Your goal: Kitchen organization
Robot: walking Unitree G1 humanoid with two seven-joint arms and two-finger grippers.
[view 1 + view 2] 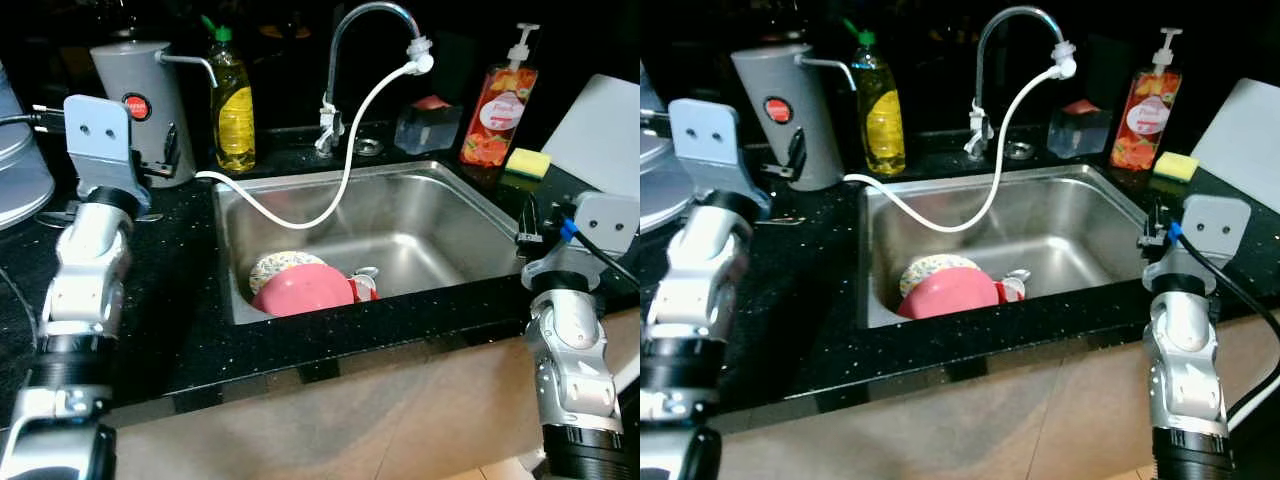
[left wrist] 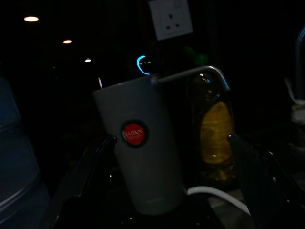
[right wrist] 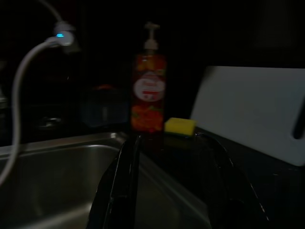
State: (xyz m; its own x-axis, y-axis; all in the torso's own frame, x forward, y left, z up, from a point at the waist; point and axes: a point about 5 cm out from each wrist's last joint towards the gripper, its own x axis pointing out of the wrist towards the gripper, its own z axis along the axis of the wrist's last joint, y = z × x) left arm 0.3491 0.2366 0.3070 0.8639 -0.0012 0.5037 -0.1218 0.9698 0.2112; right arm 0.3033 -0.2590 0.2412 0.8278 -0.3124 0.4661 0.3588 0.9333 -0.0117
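Observation:
A steel sink point(image 1: 455, 190) holds a pink plate point(image 1: 303, 290), a patterned plate point(image 1: 272, 266) behind it and a small cup point(image 1: 364, 282). On the black counter at the back left stand a grey canister point(image 1: 140, 105) with a red badge and a yellow dish-soap bottle point(image 1: 234, 105). My left gripper point(image 2: 171, 139) is open right in front of the canister point(image 2: 140, 157), one finger point(image 1: 168, 152) showing beside it. My right gripper point(image 3: 167, 137) is open over the sink's right rim, facing a red pump bottle point(image 3: 149, 95) and a yellow sponge point(image 3: 179, 126).
A curved tap point(image 1: 375, 20) feeds a white hose point(image 1: 345, 180) that runs across the sink to the canister. A white cutting board point(image 1: 600, 130) leans at the far right. A metal pot point(image 1: 20, 170) stands at the far left. A clear box point(image 1: 428, 125) is behind the sink.

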